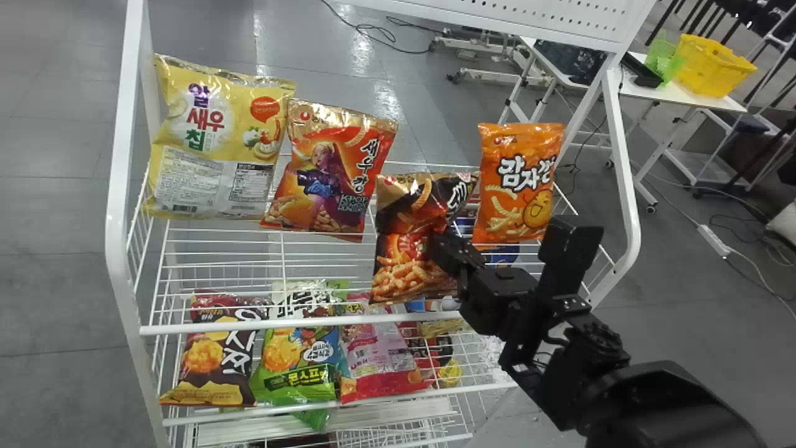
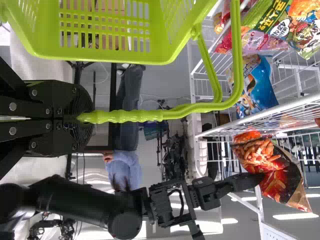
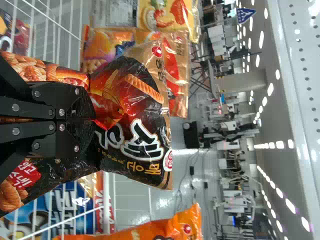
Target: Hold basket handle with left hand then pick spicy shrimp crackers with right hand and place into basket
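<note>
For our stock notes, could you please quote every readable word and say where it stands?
"알 새우 칩": yellow bag
"새우깡": red-and-gold bag
"감자", then a creased syllable: orange bag
"매운", "새": black-and-red bag in the right gripper
"콘스프": green bag
Other print is too small, blurred or covered to read.

Right gripper (image 1: 439,241) covering part of the spicy shrimp crackers (image 1: 407,267)! Left gripper (image 2: 75,119) hides one end of the basket handle (image 2: 135,116), and the left wrist view's edge slices the green basket (image 2: 170,30)! On the right, the orange bag (image 1: 519,180) partly covers a blue packet (image 1: 505,254); far left, the yellow bag's (image 1: 239,99) small print is too tiny!
</note>
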`<action>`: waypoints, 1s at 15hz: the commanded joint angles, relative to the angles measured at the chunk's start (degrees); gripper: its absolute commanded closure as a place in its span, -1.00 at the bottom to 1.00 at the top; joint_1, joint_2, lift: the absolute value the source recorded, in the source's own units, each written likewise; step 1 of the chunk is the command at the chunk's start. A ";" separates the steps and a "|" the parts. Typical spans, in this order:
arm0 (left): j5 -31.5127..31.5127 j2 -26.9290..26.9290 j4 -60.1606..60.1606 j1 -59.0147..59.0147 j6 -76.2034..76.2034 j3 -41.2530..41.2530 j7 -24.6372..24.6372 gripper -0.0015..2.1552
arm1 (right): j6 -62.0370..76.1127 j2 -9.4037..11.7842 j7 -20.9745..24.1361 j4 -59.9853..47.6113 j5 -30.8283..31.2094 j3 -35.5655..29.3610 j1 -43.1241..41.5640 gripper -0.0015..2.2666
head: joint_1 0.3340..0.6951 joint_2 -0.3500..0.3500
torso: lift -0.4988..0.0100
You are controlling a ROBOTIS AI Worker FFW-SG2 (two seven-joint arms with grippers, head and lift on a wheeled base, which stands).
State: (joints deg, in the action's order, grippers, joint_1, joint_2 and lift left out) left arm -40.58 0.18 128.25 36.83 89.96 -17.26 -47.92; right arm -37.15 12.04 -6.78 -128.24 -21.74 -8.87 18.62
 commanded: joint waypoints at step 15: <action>1.20 -0.32 -0.54 -1.06 0.07 -0.15 0.54 0.76 | -32.95 0.26 -7.81 -21.96 -11.05 -4.75 13.46 0.31 | 1.00 -0.79 | 0.81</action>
State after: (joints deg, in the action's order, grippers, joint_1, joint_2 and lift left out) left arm -39.49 0.18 127.77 35.80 89.96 -17.36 -47.37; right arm -69.11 12.31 -14.55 -149.68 -32.42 -14.20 31.04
